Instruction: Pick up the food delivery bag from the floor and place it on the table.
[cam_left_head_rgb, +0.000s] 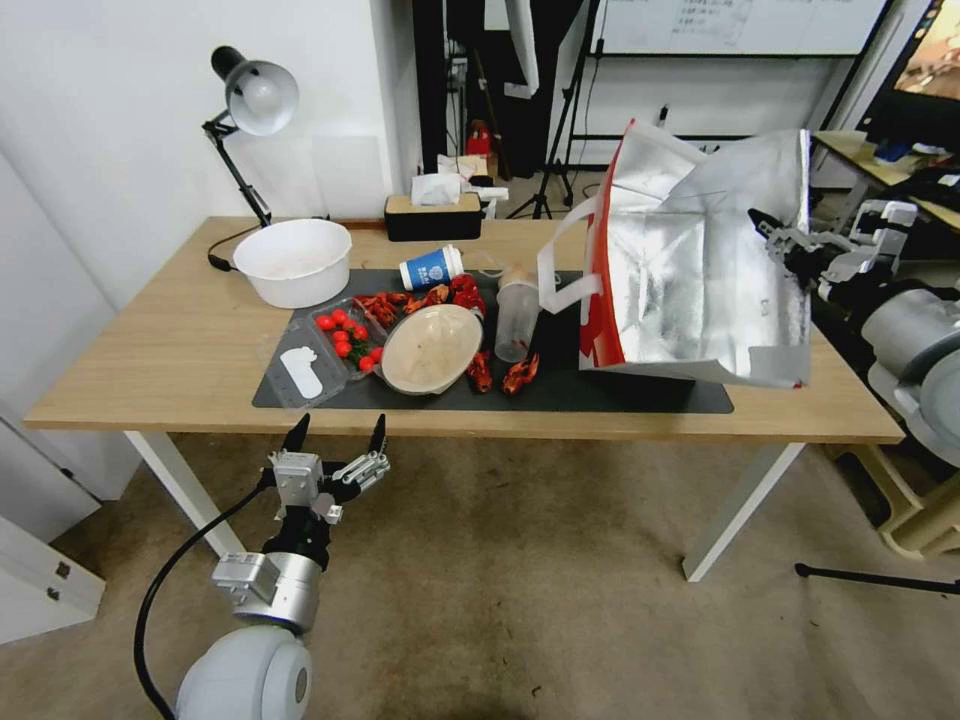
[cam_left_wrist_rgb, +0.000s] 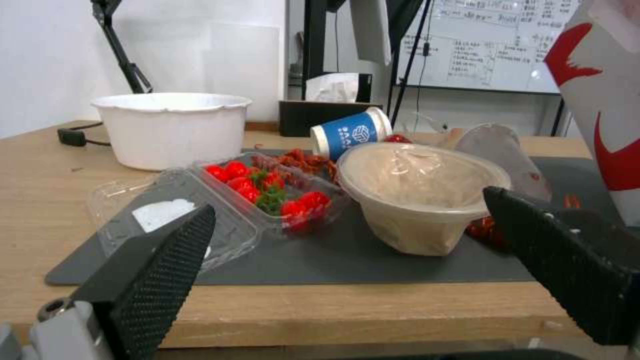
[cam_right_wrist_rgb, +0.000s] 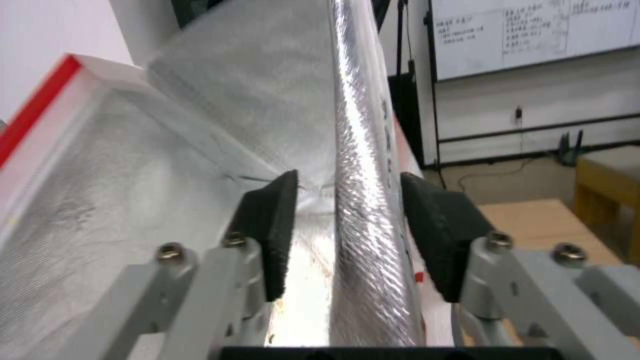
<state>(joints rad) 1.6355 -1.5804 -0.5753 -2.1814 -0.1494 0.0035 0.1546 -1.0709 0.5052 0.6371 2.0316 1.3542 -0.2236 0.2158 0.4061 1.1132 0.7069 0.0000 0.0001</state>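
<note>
The food delivery bag (cam_left_head_rgb: 700, 270), white and red with silver foil lining and white strap handles, stands tilted on the right end of the table (cam_left_head_rgb: 170, 350), its base on the dark grey mat (cam_left_head_rgb: 620, 395). My right gripper (cam_left_head_rgb: 775, 235) is at the bag's upper right rim. In the right wrist view its fingers (cam_right_wrist_rgb: 277, 235) straddle the foil wall (cam_right_wrist_rgb: 360, 150) with gaps on both sides, so it is open. My left gripper (cam_left_head_rgb: 335, 432) hangs open and empty just below the table's front edge, above the floor (cam_left_head_rgb: 550, 600). The bag's red-printed side (cam_left_wrist_rgb: 600, 100) shows beyond the left gripper (cam_left_wrist_rgb: 347, 202).
On the mat lie a tomato tray (cam_left_head_rgb: 340, 335), a tilted beige bowl (cam_left_head_rgb: 432, 348), a tipped blue cup (cam_left_head_rgb: 432, 267), a clear cup (cam_left_head_rgb: 515, 315) and red crayfish (cam_left_head_rgb: 520, 375). A white bowl (cam_left_head_rgb: 293, 260), a desk lamp (cam_left_head_rgb: 255, 95) and a tissue box (cam_left_head_rgb: 432, 215) stand behind.
</note>
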